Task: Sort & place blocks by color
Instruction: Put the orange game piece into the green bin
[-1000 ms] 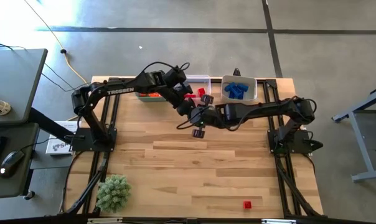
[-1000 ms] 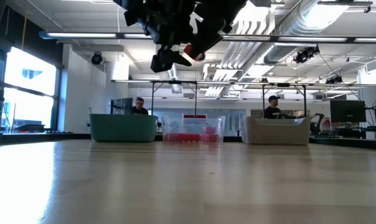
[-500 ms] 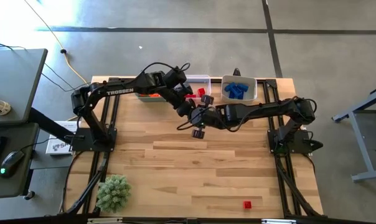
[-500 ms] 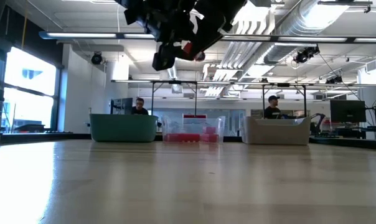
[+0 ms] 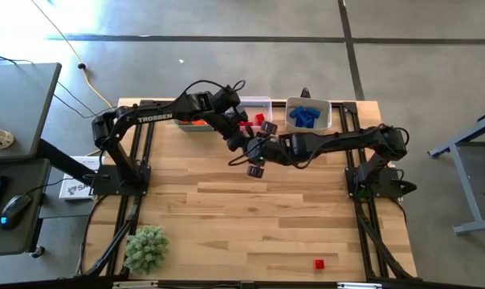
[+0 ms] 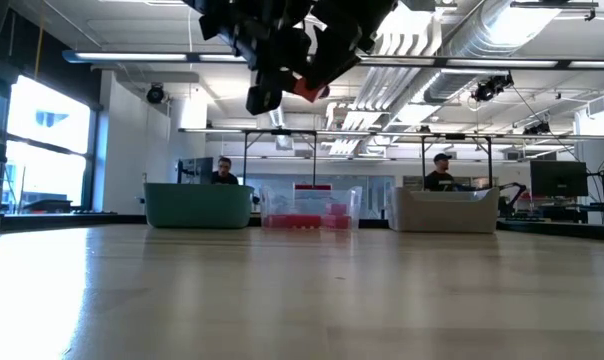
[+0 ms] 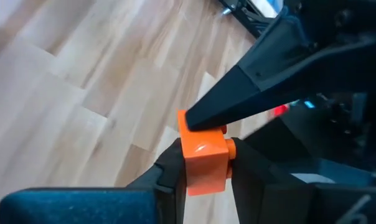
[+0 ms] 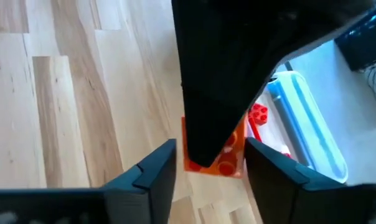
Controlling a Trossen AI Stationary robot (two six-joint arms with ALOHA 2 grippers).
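High over the far middle of the table my two grippers meet at one orange block (image 7: pixel 204 155), which also shows in the low view (image 6: pixel 309 89). My left gripper (image 7: pixel 203 167) (image 5: pixel 244 143) is shut on it. My right gripper (image 8: pixel 210 165) (image 5: pixel 258 154) comes from the table's right, and its open fingers stand on either side of the same block (image 8: pixel 228 158). Part of the block is hidden there by the left gripper's dark finger. A red block (image 5: pixel 319 263) lies flat on the table near its front edge. My left gripper pinches the orange block by two opposite sides (image 7: pixel 187 163) between its two fingers. The fingers slant down from the table's far left. The block sticks out past the fingertips and hangs clear, far above the table. My right gripper has one fingertip (image 7: pixel 203 117) at the block's far edge; whether it touches I cannot tell.
Three bins stand in a row at the far edge: a teal one (image 6: pixel 197 207) partly under my left arm, a clear one (image 5: pixel 260 104) with red blocks and a white one (image 5: pixel 326 120) with blue blocks. A green spiky ball (image 5: pixel 146 247) sits at the near left corner.
Both grippers have stayed together above the far middle of the table. In the low view one dark finger beside the orange block has drawn in toward it; whose finger it is I cannot tell.
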